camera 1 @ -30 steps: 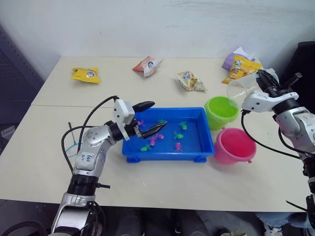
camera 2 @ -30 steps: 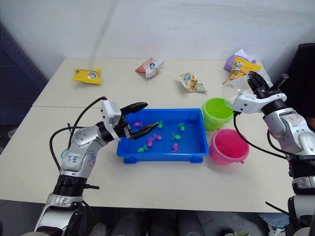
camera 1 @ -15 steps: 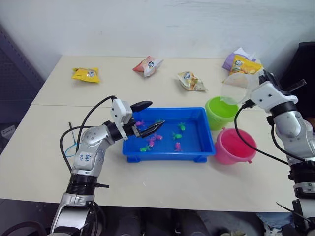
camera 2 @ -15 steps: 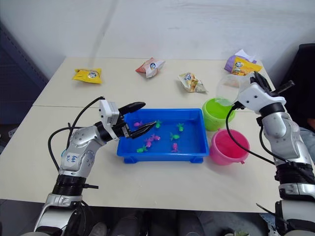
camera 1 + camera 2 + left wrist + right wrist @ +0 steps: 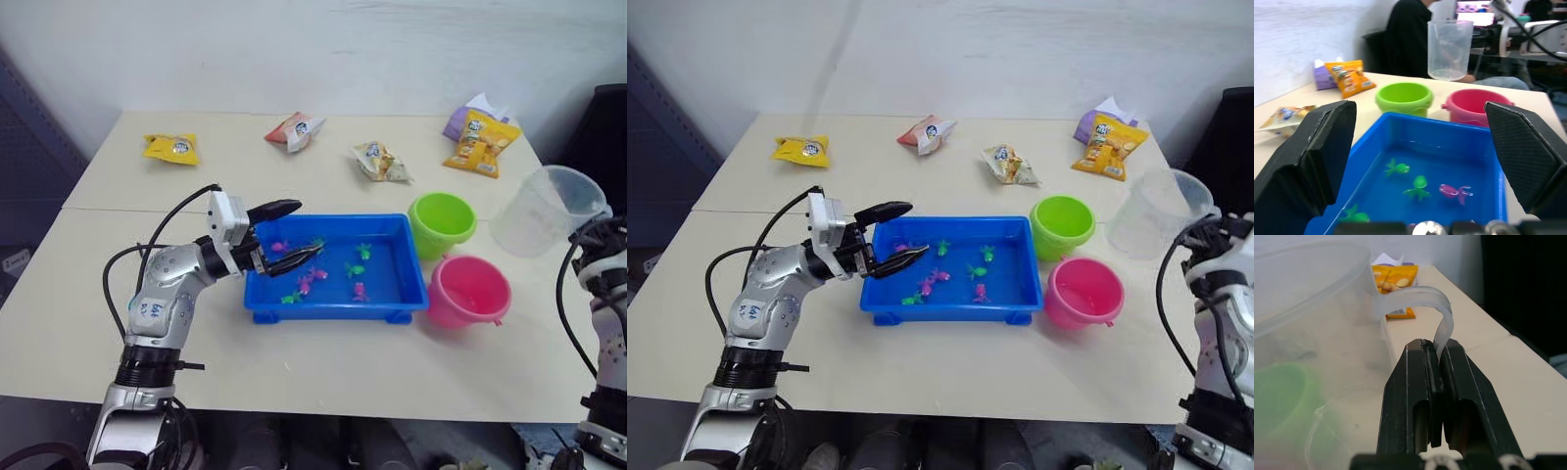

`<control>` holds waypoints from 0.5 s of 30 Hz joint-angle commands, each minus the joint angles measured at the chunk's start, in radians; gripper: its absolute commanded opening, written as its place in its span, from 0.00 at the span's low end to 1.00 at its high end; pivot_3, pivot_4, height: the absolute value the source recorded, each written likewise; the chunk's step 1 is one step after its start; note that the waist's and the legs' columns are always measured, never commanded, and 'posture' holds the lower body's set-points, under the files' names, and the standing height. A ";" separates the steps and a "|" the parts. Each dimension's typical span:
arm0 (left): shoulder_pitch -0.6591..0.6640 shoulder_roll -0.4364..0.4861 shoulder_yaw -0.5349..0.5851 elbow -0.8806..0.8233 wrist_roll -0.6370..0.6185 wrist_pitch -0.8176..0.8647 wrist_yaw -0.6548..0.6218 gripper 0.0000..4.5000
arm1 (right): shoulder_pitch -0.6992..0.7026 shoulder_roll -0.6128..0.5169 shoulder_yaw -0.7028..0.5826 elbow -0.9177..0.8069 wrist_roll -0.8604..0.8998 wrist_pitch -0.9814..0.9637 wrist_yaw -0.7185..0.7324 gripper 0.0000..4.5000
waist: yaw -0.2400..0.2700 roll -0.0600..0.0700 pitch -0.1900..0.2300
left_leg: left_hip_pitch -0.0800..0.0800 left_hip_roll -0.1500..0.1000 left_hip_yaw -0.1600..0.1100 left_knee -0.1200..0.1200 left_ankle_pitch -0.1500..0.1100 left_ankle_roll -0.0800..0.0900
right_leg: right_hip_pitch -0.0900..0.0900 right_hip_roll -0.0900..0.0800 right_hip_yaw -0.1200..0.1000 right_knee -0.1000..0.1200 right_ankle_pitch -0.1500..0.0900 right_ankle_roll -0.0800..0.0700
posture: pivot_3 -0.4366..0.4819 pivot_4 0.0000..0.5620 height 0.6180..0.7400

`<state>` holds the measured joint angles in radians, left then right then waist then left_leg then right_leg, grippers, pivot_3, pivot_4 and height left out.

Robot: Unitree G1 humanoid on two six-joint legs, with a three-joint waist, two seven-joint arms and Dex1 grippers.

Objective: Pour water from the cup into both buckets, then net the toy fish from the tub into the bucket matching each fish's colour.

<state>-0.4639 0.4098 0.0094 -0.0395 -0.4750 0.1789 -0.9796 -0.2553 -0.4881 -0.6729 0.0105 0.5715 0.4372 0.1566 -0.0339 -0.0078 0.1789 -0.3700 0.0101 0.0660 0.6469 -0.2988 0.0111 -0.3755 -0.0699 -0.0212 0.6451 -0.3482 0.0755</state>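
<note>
A: Where does the pouring stand, taking the tub (image 5: 338, 299) as the mark?

B: The left gripper (image 5: 288, 235) hangs over the tub's left end, fingers spread, empty. Fish (image 5: 354, 271) float inside. Right of the tub sit the green bucket (image 5: 442, 224) and pink bucket (image 5: 468, 291).

A: And the cup (image 5: 544, 211)?

B: Far right of the tub, upright; the right gripper (image 5: 1436, 363) pinches its handle. Pouring looks finished; next, set it down.

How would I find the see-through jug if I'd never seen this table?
Start at the blue tub in the middle of the table and go toward the robot's right, past the green bucket and the pink bucket. Near that table edge is the cup, upright, its handle pinched by the right gripper. It is the one clear container, taller than both coloured buckets.
</note>
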 commanded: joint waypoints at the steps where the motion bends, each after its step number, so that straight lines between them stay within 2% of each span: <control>1: 0.016 0.017 -0.031 -0.061 -0.030 0.012 -0.066 1.00 | -0.014 0.038 -0.015 0.092 -0.050 -0.205 0.017 0.01 | -0.001 0.000 0.000 | 0.000 0.000 0.000 0.000 0.000 0.000 | 0.000 0.000 0.000 0.000 0.000 0.000 | 0.48 0.27 0.98; 3: 0.014 0.010 -0.042 -0.064 -0.028 0.016 -0.072 1.00 | -0.027 0.043 -0.003 0.183 -0.093 -0.301 0.030 0.01 | 0.001 0.000 0.000 | 0.000 0.000 0.000 0.000 0.000 0.000 | 0.000 0.000 0.000 0.001 0.000 0.000 | 0.48 0.27 0.98; 8: 0.005 -0.014 -0.051 -0.055 -0.021 0.017 -0.056 1.00 | -0.058 0.036 0.033 0.380 -0.117 -0.389 0.102 0.01 | 0.004 0.000 0.000 | 0.000 0.000 0.000 0.000 0.000 0.000 | 0.000 0.000 0.000 0.000 0.000 0.000 | 0.48 0.27 0.98; 12: 0.014 -0.018 -0.048 -0.056 -0.014 0.018 -0.046 1.00 | -0.078 0.035 0.050 0.457 -0.112 -0.423 0.142 0.01 | 0.004 0.000 0.000 | 0.000 0.000 0.000 0.000 0.000 0.000 | 0.000 0.000 0.000 0.000 0.000 0.000 | 0.48 0.27 0.98; 15: 0.023 -0.024 -0.032 -0.078 -0.028 0.035 -0.012 1.00 | -0.095 0.045 0.049 0.495 -0.130 -0.465 0.103 0.01 | 0.004 0.000 0.000 | 0.000 0.000 0.000 0.000 0.000 0.000 | 0.000 0.000 0.000 0.000 0.000 0.000 | 0.48 0.27 0.98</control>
<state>-0.4463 0.3920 -0.0394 -0.0715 -0.4846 0.2096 -1.0113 -0.3405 -0.4315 -0.6118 0.5151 0.4408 0.0149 0.2677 -0.0297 -0.0077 0.1789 -0.3704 0.0100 0.0659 0.6470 -0.2986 0.0112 -0.3758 -0.0696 -0.0209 0.6454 -0.3482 0.0754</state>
